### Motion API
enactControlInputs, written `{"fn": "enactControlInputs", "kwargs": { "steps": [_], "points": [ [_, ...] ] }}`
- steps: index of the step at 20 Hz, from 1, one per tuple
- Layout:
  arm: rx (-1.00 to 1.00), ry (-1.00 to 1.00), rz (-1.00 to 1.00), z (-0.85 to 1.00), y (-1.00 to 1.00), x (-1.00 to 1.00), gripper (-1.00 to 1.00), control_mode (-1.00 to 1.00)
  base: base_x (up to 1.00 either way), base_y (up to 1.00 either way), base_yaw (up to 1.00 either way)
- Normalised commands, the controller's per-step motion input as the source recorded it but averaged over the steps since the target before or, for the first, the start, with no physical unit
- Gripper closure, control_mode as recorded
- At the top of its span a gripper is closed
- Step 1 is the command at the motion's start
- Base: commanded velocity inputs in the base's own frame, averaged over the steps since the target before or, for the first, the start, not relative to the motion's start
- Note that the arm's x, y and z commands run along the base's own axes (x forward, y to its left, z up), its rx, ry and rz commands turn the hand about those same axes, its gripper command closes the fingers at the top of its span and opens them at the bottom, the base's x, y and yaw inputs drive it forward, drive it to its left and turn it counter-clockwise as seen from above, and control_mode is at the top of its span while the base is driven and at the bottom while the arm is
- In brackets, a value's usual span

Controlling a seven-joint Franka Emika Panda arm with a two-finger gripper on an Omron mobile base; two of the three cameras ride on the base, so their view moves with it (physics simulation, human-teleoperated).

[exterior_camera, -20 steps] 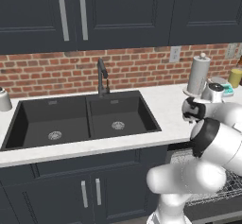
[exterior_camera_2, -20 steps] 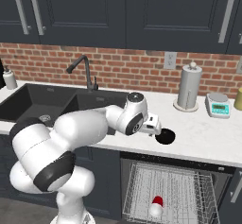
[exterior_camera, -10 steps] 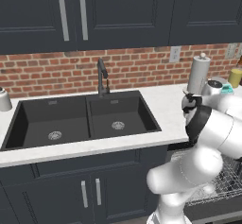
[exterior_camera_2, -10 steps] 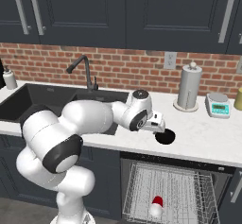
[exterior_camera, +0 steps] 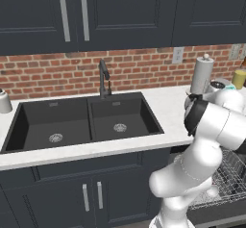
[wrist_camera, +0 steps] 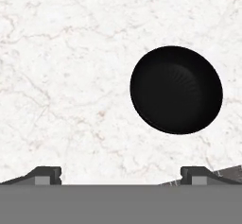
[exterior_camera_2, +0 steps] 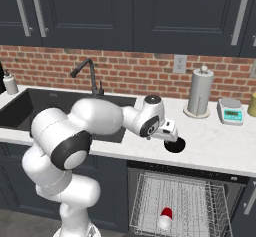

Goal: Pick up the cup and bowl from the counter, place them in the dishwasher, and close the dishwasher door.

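Note:
The glossy black bowl (wrist_camera: 176, 90) sits upright on the white counter (wrist_camera: 71, 76), ahead of my gripper (wrist_camera: 122, 176) and off to the right of its centre line. Both fingertips (wrist_camera: 45, 175) stand far apart with nothing between them, so the gripper is open. From the right base, my gripper (exterior_camera_2: 167, 131) hovers just above the counter (exterior_camera_2: 220, 146), partly covering the bowl (exterior_camera_2: 177, 146). The red cup (exterior_camera_2: 165, 217) lies in the pulled-out wire rack of the dishwasher (exterior_camera_2: 182, 196) below. The dishwasher door is down, its panel mostly hidden under the rack.
A paper towel roll (exterior_camera_2: 200, 92), a small scale (exterior_camera_2: 231, 112) and a yellow jar (exterior_camera: 239, 78) stand at the back right of the counter. The black double sink (exterior_camera: 81, 121) with its faucet (exterior_camera_2: 90, 73) lies to the left. The open rack (exterior_camera: 226, 174) juts out below the counter edge.
The arm has swung its elbow and stretched rightward, bringing the hand a little closer over the bowl. The jaws stayed open; bowl and cup have not moved.

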Motion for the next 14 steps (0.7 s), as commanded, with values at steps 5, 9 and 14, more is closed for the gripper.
{"fn": "enactControlInputs", "kwargs": {
  "steps": [5, 9, 14],
  "points": [
    [0.0, 0.0, -0.04, -0.24, -0.06, 0.21, -1.0, -1.0, 0.0, 0.0, 0.0],
    [0.0, 0.0, -0.02, -0.21, -0.2, 0.33, -1.0, -1.0, 0.0, 0.0, 0.0],
    [0.0, 0.0, -0.01, -0.17, -0.27, 0.37, -1.0, -1.0, 0.0, 0.0, 0.0]
  ]
}}
